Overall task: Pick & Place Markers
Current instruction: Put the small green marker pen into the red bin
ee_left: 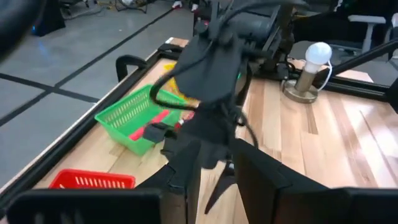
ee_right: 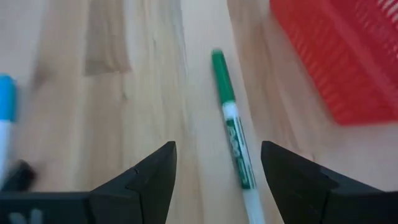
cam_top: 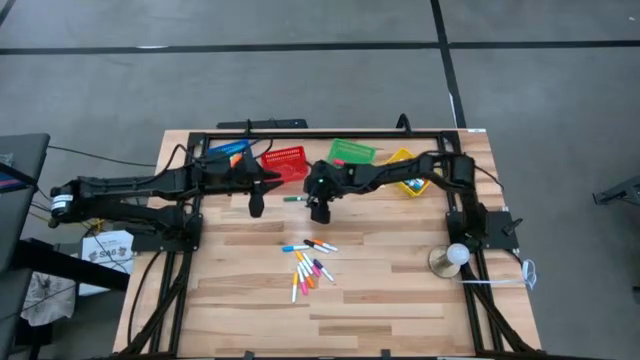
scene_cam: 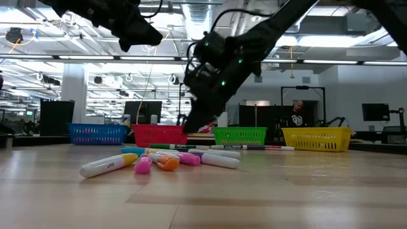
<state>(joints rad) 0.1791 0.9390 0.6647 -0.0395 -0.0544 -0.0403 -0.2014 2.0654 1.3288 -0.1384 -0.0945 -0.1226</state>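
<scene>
We see the right gripper (cam_top: 319, 209) above the table (cam_top: 400, 300), jaws part open and holding nothing, over a lone green marker (ee_right: 232, 132) lying just beside the red basket (cam_top: 285, 162). The other markers (cam_top: 308, 266) lie clustered nearer. The left gripper (cam_top: 256, 207) hovers left of it; its jaws are slightly open.

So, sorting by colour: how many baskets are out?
4, along the table's far edge: blue basket, red basket, green basket, yellow basket.
</scene>
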